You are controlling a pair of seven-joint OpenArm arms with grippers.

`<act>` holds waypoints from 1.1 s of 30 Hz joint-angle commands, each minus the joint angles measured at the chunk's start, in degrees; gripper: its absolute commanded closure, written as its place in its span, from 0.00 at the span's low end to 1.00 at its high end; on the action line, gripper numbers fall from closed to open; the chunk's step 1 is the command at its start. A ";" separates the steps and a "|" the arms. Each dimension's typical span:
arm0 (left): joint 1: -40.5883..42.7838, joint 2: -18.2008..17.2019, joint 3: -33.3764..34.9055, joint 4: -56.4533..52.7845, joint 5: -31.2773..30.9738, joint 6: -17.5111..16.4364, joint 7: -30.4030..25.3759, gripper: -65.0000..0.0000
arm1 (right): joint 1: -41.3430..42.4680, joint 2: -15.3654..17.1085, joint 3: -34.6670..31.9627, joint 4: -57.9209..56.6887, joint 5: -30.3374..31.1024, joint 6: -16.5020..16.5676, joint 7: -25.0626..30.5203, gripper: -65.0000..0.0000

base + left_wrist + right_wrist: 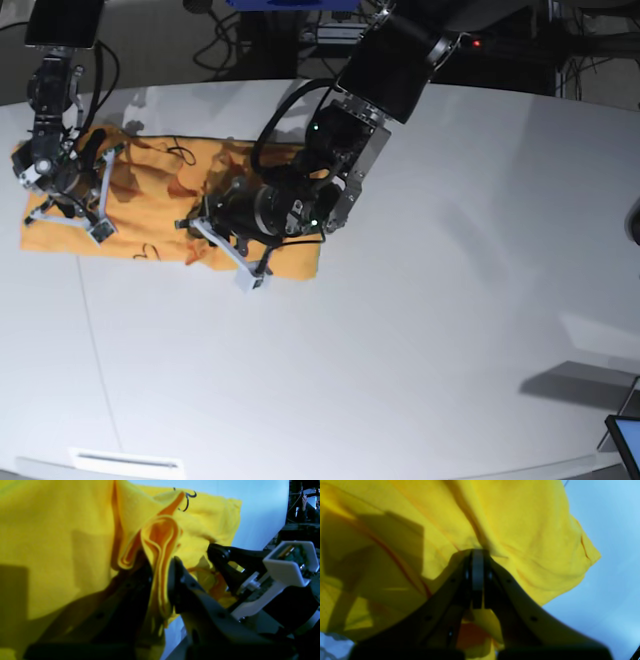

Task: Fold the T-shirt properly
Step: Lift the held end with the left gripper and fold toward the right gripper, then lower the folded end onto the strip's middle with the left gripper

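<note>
A broad white tabletop (420, 330) is filling most of the base view, with dark equipment and cables sitting behind it along the top of the frame. The T-shirt (150, 215) is lying bunched in the upper left of that view. The left tool (160, 580) is clamping a thick fold of the shirt. The right tool (477, 575) is pinching the fabric at the far left edge, its 2 fingers pressed together.

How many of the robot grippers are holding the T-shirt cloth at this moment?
2. The left gripper pinches a bunched fold near the middle of the T-shirt. The right gripper is shut on cloth at its far-left end in the base view.
</note>
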 commanded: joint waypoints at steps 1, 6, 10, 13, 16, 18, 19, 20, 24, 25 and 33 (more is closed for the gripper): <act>-1.20 0.78 -0.16 1.11 -1.23 -0.79 -0.56 1.00 | 0.21 0.55 0.34 0.61 -0.23 0.12 -0.39 1.00; -1.29 0.78 -0.16 1.11 -1.23 -0.79 -0.56 1.00 | 0.21 0.55 0.34 0.61 -0.23 0.12 -0.39 1.00; -1.29 0.78 0.10 1.11 -1.14 -0.79 -0.56 1.00 | 0.21 0.55 0.34 0.61 -0.23 0.12 -0.39 1.00; -1.29 0.78 0.19 1.11 -1.23 -0.79 -0.56 0.99 | 0.21 0.55 0.34 0.61 -0.23 0.12 -0.39 1.00; -1.29 0.78 0.10 1.19 -1.23 -0.79 -0.56 0.80 | 0.21 0.55 0.34 0.61 -0.23 0.12 -0.39 1.00; -1.29 0.78 0.10 1.37 -1.32 -0.79 -0.56 0.63 | 0.21 0.55 0.34 0.61 -0.23 0.12 -0.39 1.00; -1.29 0.78 0.19 1.55 -1.32 -0.79 -0.56 0.53 | 0.21 0.55 0.34 0.61 -0.23 0.12 -0.39 1.00; -1.29 0.78 0.28 2.25 -1.32 -0.79 -0.56 0.46 | 0.21 0.55 0.34 0.61 -0.23 0.12 -0.39 1.00; -1.12 0.78 0.28 6.56 -1.14 -0.79 -0.56 0.22 | 0.21 0.55 0.34 0.61 -0.23 0.12 -0.39 1.00; -1.38 0.78 0.28 7.35 -1.14 -0.79 -0.56 0.20 | 0.21 0.55 0.34 0.61 -0.23 0.12 -0.39 1.00; -1.29 0.78 -0.08 12.09 -1.14 -4.04 -0.83 0.18 | 0.21 0.55 0.25 0.61 -0.23 0.12 -0.31 1.00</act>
